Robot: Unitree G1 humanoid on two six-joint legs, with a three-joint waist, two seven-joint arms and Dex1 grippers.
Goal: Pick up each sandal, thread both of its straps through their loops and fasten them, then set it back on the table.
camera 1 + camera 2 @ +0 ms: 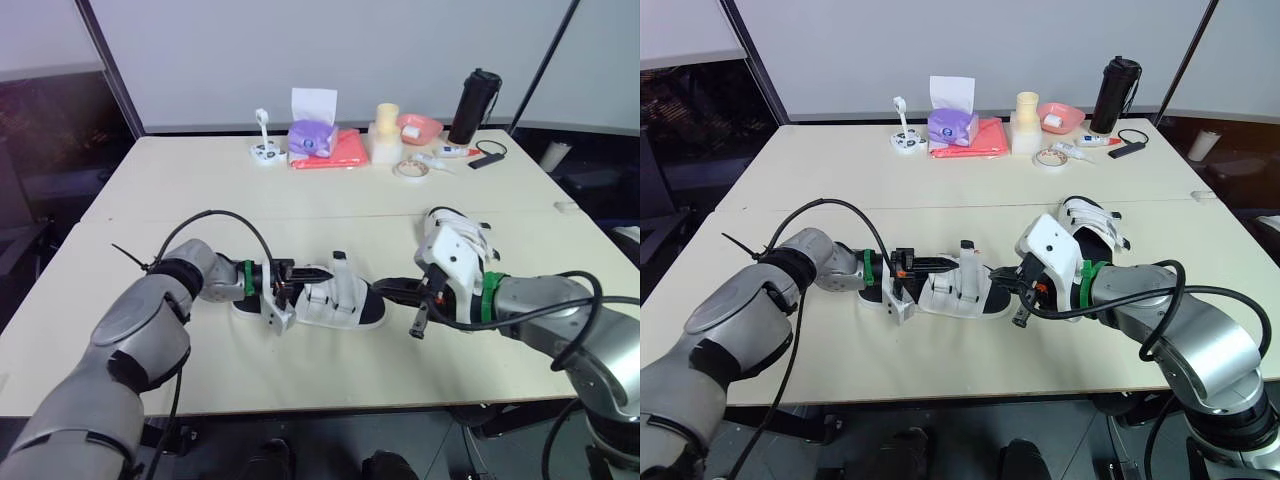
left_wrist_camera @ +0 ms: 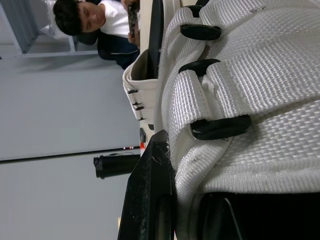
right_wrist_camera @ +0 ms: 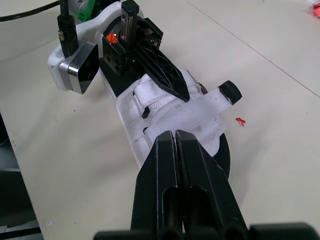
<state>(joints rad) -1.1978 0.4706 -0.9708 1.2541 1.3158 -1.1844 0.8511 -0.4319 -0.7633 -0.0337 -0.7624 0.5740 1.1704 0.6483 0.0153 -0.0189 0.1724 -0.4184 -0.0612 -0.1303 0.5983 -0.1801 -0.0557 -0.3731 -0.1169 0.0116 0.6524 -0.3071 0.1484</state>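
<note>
The left pincer (image 1: 322,272) lies low over the worktop (image 1: 200,200) with its fingers drawn to a point, closed on the white webbing of the sandal (image 1: 335,300). The left wrist view shows one finger (image 2: 150,190) pressed against a strap that runs through a black loop (image 2: 220,127). The right pincer (image 3: 175,136) is closed on nothing, both fingers flat together, and its tip hangs just over the sandal's other end, facing the left one. The sandal lies flat on the worktop's near half between the two pincers, and one strap (image 3: 222,97) with a black tip stands up from it. A second sandal (image 1: 1095,225) sits just behind the right wrist. Well apart, at the far edge, stand a tissue box (image 1: 312,135), a red cloth (image 1: 345,150), a tape roll (image 1: 410,169) and a black bottle (image 1: 474,105).
</note>
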